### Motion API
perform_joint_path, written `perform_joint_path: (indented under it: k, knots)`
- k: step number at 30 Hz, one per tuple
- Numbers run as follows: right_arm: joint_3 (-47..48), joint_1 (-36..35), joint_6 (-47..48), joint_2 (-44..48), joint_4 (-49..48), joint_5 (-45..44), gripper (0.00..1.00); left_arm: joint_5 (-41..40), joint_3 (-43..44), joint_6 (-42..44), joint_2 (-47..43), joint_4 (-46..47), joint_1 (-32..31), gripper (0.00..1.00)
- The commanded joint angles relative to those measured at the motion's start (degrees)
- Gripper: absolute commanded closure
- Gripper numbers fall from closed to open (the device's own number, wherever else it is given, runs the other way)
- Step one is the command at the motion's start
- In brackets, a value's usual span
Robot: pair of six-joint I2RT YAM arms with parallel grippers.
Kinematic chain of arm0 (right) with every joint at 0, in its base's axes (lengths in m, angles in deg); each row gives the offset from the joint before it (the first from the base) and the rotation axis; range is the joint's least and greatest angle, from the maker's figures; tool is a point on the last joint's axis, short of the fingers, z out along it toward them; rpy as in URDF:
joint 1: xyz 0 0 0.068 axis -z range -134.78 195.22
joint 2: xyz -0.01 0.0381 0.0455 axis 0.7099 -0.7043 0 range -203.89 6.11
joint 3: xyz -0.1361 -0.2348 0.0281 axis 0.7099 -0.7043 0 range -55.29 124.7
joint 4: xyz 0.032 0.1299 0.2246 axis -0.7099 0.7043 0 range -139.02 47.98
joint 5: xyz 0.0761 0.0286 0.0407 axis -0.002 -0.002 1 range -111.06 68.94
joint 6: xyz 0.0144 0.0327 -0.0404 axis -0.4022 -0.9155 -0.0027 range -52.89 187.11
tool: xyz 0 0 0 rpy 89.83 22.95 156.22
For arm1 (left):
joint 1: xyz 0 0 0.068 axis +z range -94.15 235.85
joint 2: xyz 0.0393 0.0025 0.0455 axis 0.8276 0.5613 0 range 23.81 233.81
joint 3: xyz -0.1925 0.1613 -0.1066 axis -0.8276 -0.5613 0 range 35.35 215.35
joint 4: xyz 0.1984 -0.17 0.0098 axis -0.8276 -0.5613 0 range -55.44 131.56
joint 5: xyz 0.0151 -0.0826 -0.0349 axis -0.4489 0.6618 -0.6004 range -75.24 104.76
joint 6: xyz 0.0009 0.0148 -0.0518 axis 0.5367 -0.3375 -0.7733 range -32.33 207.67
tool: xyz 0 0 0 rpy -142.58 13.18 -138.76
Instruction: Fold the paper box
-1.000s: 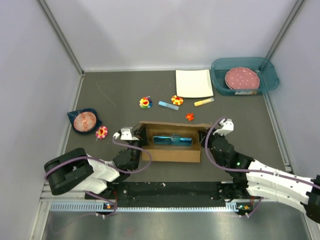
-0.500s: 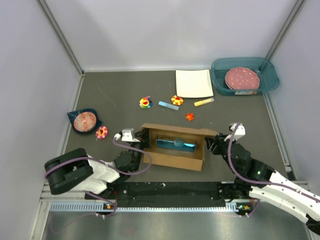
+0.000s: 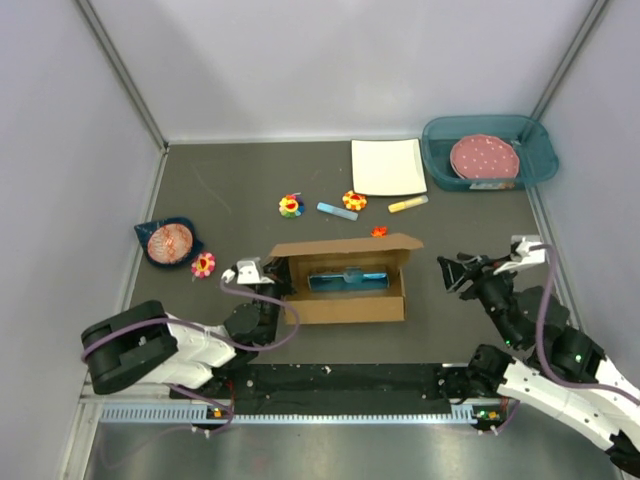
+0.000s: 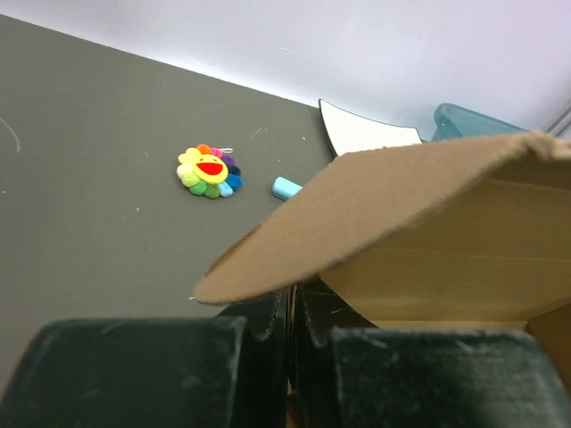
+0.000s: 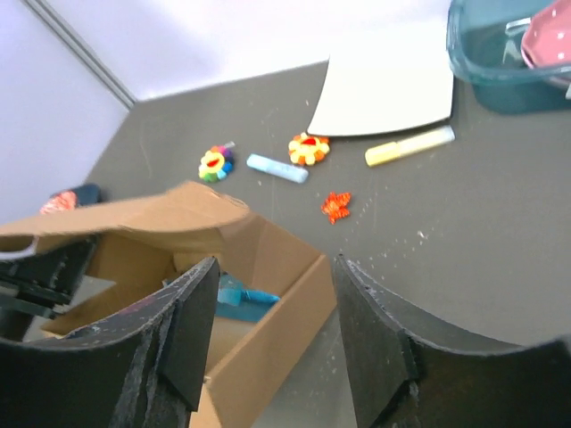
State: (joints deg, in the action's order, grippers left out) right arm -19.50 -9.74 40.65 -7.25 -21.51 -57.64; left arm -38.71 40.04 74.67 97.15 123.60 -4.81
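Paper box [image 3: 345, 305] mid-desk [image 3: 230, 180], near side, lid flap up, blue object [image 3: 347, 280] inside. Left claw [image 3: 272, 272] pressed together at its left end. Right claw [image 3: 452, 272] apart, empty, off to the right. Beyond the far flap: small red toy [image 3: 379, 233], rainbow flower toy [image 3: 291, 206], blue stick [image 3: 337, 211], white plate [image 3: 388, 166].

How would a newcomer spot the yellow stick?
Start at the teal bin in the far right corner, then the white square plate left of it. The yellow stick lies just off the plate's near right corner; the blue stick further left is its only lookalike.
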Motion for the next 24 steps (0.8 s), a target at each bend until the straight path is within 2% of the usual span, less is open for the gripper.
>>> perform_joint_path:
  k: [1,5,8,11,16,23,24]
  knots:
    - [5.9,0.1,3.5,-1.0,-1.6,0.0,0.43,-4.4,-6.3,2.8,-5.4,-0.5,0.0,0.95]
    - [7.0,0.1,4.5,-7.4,-8.8,2.6,0.41,-4.0,-5.2,-0.6,-12.1,-12.8,-0.1,0.95]
    - [7.9,0.1,5.9,-13.5,-16.8,6.0,0.41,-3.7,-5.2,-0.5,-13.9,-13.8,-0.1,0.94]
    - [11.0,0.1,6.7,-22.2,-19.5,10.4,0.41,-3.4,-5.1,0.1,-15.2,-14.9,-0.5,0.92]
    - [12.4,0.1,6.3,-34.9,-23.3,16.0,0.41,-3.0,-3.6,-1.5,-21.1,-23.1,-1.0,0.91]
    - [5.9,-0.2,3.2,-39.9,-27.2,23.8,0.42,-3.5,-4.4,-3.9,-28.8,-34.7,-2.7,0.89]
    - [3.9,-0.3,2.9,-40.0,-27.2,24.4,0.43,-4.1,-4.4,-4.2,-32.3,-40.2,-3.1,0.88]
